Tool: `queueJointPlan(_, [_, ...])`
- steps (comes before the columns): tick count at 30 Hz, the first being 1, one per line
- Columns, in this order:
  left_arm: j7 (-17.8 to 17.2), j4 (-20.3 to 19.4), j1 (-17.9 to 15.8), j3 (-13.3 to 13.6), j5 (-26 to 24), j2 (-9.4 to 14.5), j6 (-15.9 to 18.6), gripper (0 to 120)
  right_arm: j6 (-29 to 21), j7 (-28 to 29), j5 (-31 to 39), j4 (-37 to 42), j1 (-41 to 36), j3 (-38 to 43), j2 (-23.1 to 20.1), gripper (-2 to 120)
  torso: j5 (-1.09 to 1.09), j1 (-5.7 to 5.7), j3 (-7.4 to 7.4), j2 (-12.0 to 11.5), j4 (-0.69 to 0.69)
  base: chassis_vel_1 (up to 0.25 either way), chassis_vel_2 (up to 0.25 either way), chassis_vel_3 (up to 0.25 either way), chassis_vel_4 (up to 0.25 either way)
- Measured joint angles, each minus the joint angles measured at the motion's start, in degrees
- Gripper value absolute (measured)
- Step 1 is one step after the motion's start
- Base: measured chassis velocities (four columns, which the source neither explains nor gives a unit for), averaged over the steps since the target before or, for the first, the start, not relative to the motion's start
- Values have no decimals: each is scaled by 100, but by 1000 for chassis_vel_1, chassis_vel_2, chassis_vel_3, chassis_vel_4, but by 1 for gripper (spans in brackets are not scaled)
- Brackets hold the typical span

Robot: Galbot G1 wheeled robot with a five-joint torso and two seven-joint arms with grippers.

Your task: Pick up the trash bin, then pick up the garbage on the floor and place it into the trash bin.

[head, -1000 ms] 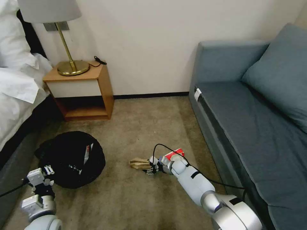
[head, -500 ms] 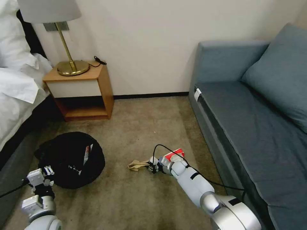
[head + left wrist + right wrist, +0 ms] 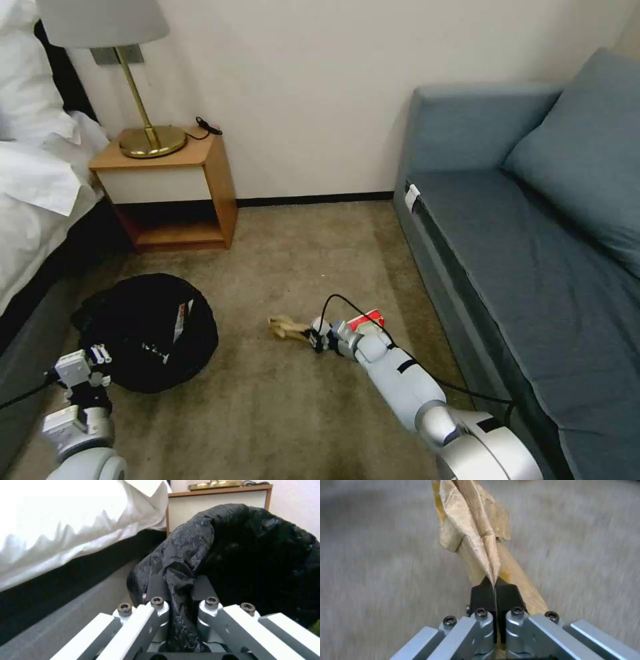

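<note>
At lower left of the head view, the left pincer (image 3: 100, 355) is clamping a fold of the black liner at the near rim of the trash bin (image 3: 150, 330), which is held up off the floor (image 3: 280, 267) beside the bed; the left wrist view shows the bag pinched between closed jaws of the left pincer (image 3: 180, 590). At lower centre, the right pincer (image 3: 313, 335) is gripping the crumpled tan paper (image 3: 288, 327), its jaws shut on a crease, as the right wrist view confirms for the right pincer (image 3: 494, 585) and the crumpled tan paper (image 3: 476, 530). Just right of it, a red-white wrapper (image 3: 367, 320) is lying by the arm. The step in hand appears to be lifting the paper; the next move likely calls for carrying it left, over the bin's mouth, without the crease slipping free. Compared with a second ago, the paper is sitting slightly higher in the frame and has drawn into a narrower shape, while the bin and left arm have barely moved.
</note>
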Motion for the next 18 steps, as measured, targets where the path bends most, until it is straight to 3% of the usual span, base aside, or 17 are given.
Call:
queueJointPlan(5, [-1, -40, 23, 10, 10, 17, 8, 6, -74, 16, 1025, 969, -100, -572, 0, 0, 0, 0, 0, 0, 0, 0, 0, 0, 0])
queueJointPlan(9, [-2, -76, 18, 27, 42, 20, 26, 6, -208, 251, 2576, 1863, -134, -1335, 7, 0, 0, 0, 0, 0, 2, 0, 0, 0, 0])
queueJointPlan(13, [1, -105, 12, 48, 43, 21, 44, 6, -250, 664, 3290, 2246, -128, -1853, 4, 0, -1, 0, 0, 0, 1, 0, 0, 0, 0])
queueJointPlan(18, [16, -105, 11, 48, 30, 28, 47, 6, -312, 731, 3834, 2603, -180, -2277, 2, 0, -1, 0, 0, 0, 0, 0, 0, 0, 0])
